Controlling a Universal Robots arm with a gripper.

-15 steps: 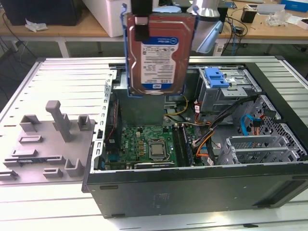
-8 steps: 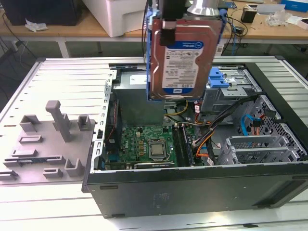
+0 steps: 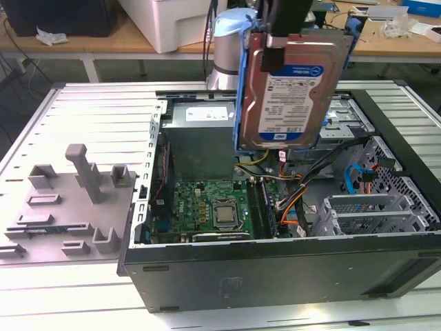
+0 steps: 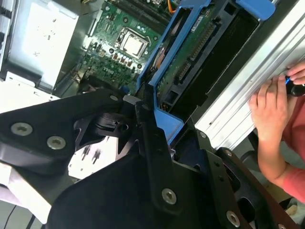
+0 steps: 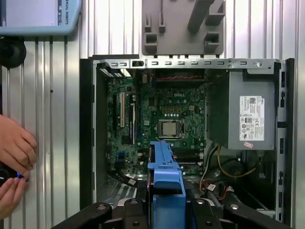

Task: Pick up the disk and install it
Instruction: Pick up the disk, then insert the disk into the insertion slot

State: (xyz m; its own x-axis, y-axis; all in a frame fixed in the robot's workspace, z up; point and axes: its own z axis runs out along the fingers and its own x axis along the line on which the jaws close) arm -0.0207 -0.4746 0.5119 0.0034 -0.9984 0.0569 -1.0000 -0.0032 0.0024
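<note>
My jaws are closed tight on the disk (image 3: 293,86), a flat rectangular reddish-brown metal hard drive w/ a white-and-blue label and a blue plastic frame round its edges. They grip it at the upper edge. In the second wrist view the black fingers (image 4: 150,138) press on the blue frame. The disk hangs upright in the air, label side to the exterior camera, above the open black computer case (image 3: 275,276). This case lies on its side on the ribbed silver tabletop (image 3: 96,110). As far as I can see, the disk does not touch the case.

Positions in the exterior view, clock-face from the disk:
- The grey metal power-supply box (image 3: 200,141) w/ white sticker is at 9 o'clock, just beside.
- The green motherboard (image 3: 200,203) w/ its square silver processor (image 3: 224,214) is at 7 o'clock, lower in the case.
- The grey metal drive cage (image 3: 368,214) is at 4 o'clock, apart.

A grey plastic fixture plate (image 3: 69,200) w/ upright pegs lies on the tabletop at 9 o'clock of the case, just beside it.

In the first wrist view the blue frame edge is over the motherboard, near the processor. A person's hand (image 5: 16,145) is on the tabletop beside the case, at a small dark thing (image 5: 5,174). What that thing is I cannot tell.
</note>
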